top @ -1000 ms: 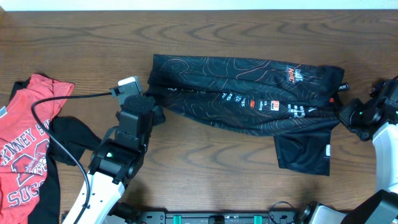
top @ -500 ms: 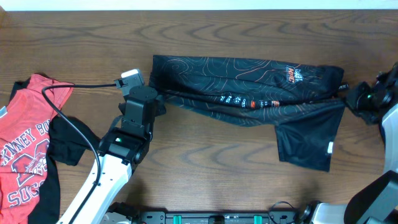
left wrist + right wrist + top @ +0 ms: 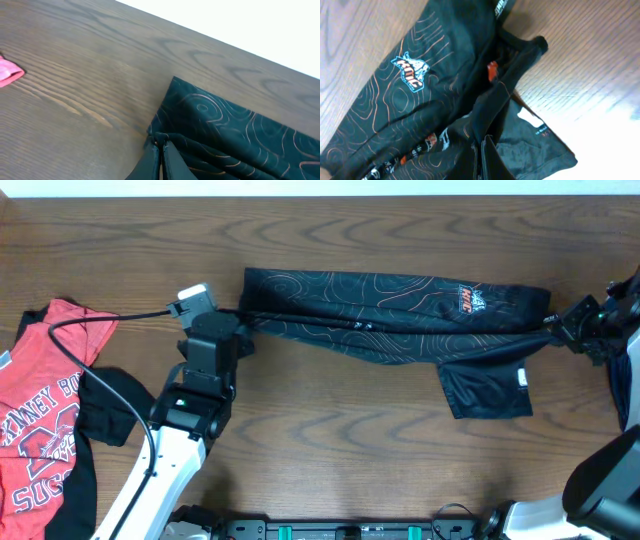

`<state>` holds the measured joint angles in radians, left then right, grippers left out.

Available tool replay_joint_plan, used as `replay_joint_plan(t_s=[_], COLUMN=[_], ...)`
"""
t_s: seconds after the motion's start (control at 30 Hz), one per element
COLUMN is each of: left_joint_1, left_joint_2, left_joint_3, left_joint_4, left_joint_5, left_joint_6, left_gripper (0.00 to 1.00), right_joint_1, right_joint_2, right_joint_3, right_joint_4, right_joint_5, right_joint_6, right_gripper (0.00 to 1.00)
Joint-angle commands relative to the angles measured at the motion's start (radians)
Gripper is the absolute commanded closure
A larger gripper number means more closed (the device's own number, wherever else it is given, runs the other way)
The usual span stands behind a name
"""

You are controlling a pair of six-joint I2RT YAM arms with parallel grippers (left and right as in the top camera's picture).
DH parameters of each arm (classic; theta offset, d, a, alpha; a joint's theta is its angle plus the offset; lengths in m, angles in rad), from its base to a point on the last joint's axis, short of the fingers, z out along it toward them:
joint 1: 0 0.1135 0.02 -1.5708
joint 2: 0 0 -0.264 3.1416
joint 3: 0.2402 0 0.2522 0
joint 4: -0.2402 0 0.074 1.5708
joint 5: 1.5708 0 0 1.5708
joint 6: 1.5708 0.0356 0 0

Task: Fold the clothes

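The jersey [image 3: 390, 310] stretches across the table [image 3: 350, 440] centre to right — T-shirt [image 3: 40, 405] far left.

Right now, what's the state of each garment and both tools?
black jersey: folded lengthwise into a long band, stretched between both tools, one sleeve sticking out near the right arm's end.
red T-shirt: crumpled, unfolded, on the left arm's side.
dark garment: bunched against the red T-shirt, unfolded.
left tool: shut on a corner of the black jersey.
right tool: shut on the black jersey's opposite end.
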<state>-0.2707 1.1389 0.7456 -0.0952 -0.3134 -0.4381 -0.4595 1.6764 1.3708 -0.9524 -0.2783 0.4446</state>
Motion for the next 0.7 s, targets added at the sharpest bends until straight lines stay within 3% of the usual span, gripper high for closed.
replay_joint_plan(t_s=[0.0,0.47,0.67], left_joint_1=[0.025,0.028,0.029], left_joint_2=[0.021,0.187,0.233], left_joint_3=[0.02,0.044,0.063], left_joint_4=[0.031,0.157,0.199], left_joint_5=[0.014,0.07,0.069], left_joint_6=[0.035,0.049,0.05], left_gripper=[0.94,0.94,0.94], right_joint_1=[0.009,0.009,0.009], right_joint_2=[0.016,0.055,0.117], right_joint_3=[0.054,0.105,0.122], right_joint_4=[-0.007,0.006,0.041], right_joint_5=[-0.037,-0.08,-0.183], right_joint_6=[0.015,0.061,0.109], right_gripper=[0.99,0.99,0.99])
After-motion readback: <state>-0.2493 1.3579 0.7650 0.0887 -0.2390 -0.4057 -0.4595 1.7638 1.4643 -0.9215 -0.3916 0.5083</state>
